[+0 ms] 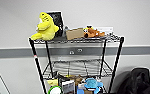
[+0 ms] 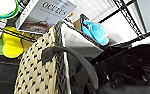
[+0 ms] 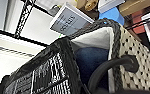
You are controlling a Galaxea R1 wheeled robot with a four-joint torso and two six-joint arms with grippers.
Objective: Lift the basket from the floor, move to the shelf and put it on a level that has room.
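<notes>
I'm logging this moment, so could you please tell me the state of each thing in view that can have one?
Shelf: upright against the wall.
Second-from-top level: bare wire grid.
Top tier: loaded, with a yellow plush toy sitting upright.
Lower tier: cluttered.
Basket: close to the rack's lower tier, holding black bag-like stuff and a blue item.
Basket handle: arched upward.

- black wire shelf [image 1: 36, 56] sits against the wall
- yellow plush toy [image 1: 46, 27] and cardboard box [image 1: 75, 33] on its top tier
- second level [image 1: 78, 68] looks bare
- black bag [image 1: 138, 81] beside the shelf
</notes>
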